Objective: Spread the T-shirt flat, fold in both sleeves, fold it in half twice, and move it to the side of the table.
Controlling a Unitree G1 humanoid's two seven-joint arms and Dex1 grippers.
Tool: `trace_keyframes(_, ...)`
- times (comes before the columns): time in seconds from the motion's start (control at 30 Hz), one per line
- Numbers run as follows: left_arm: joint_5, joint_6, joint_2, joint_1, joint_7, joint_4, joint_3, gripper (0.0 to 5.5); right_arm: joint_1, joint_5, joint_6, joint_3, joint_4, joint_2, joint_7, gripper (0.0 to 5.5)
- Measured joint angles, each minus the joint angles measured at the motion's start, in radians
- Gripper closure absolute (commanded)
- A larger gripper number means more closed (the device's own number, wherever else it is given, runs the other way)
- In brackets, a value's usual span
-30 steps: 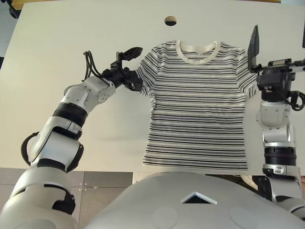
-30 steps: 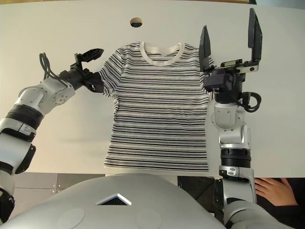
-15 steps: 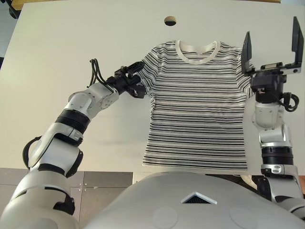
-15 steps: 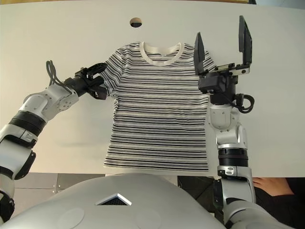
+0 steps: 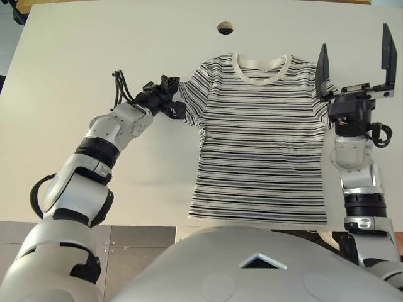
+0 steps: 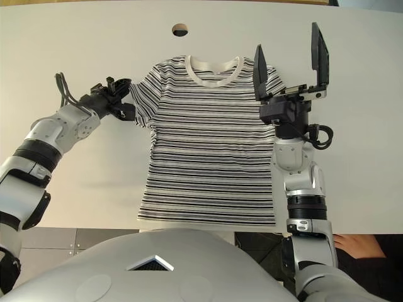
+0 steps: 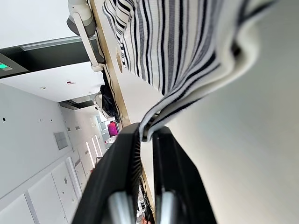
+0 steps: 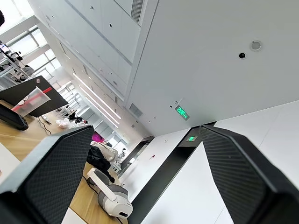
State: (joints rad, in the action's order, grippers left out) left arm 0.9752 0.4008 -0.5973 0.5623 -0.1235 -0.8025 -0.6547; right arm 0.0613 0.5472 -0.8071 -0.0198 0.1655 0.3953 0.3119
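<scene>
Black-and-white striped short-sleeved T-shirt (image 5: 261,135) lies spread flat at the middle of your white table (image 5: 94,50), collar at the far side. Your left gripper (image 5: 177,102) is clamped on its left sleeve hem; your right gripper (image 5: 354,47) stands by the right sleeve, fingers wide apart, pointing up

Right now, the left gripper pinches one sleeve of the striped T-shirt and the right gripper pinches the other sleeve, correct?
Not quite. The left gripper does pinch a sleeve of the striped T-shirt, but the right gripper is open by the other sleeve, fingers pointing up, holding nothing, as the right eye view shows.
</scene>
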Motion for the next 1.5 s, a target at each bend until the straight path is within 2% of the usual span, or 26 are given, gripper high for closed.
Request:
trace_keyframes(0.33,-0.002,0.034,-0.005,0.009,-0.003,-0.004,-0.020,5.38,-0.003,0.000,-0.001,0.000,-0.002,0.001,0.001,1.29)
trace_keyframes(0.47,-0.030,0.015,-0.006,-0.018,-0.065,0.018,0.011,5.38,-0.003,0.000,-0.001,0.000,-0.002,0.001,0.001,1.29)
trace_keyframes(0.67,-0.108,-0.010,0.082,-0.074,-0.253,0.055,0.101,5.38,-0.003,0.000,-0.001,0.000,0.004,0.001,0.009,1.29)
trace_keyframes(0.97,-0.107,0.054,0.146,-0.078,-0.258,0.114,0.093,5.38,-0.003,0.001,-0.001,0.000,0.022,0.001,0.014,1.29)
trace_keyframes(1.1,-0.086,0.074,0.213,-0.064,-0.238,0.114,0.037,5.38,-0.002,0.002,0.000,0.000,0.035,0.001,0.023,1.29)
trace_keyframes(1.3,-0.052,0.077,0.294,-0.014,-0.225,0.057,-0.022,4.54,0.000,0.009,0.001,0.004,0.054,0.001,0.032,1.29)
trace_keyframes(1.5,-0.070,0.075,0.293,-0.013,-0.225,0.041,-0.006,3.57,0.000,0.021,0.005,0.003,0.062,0.005,0.038,1.29)
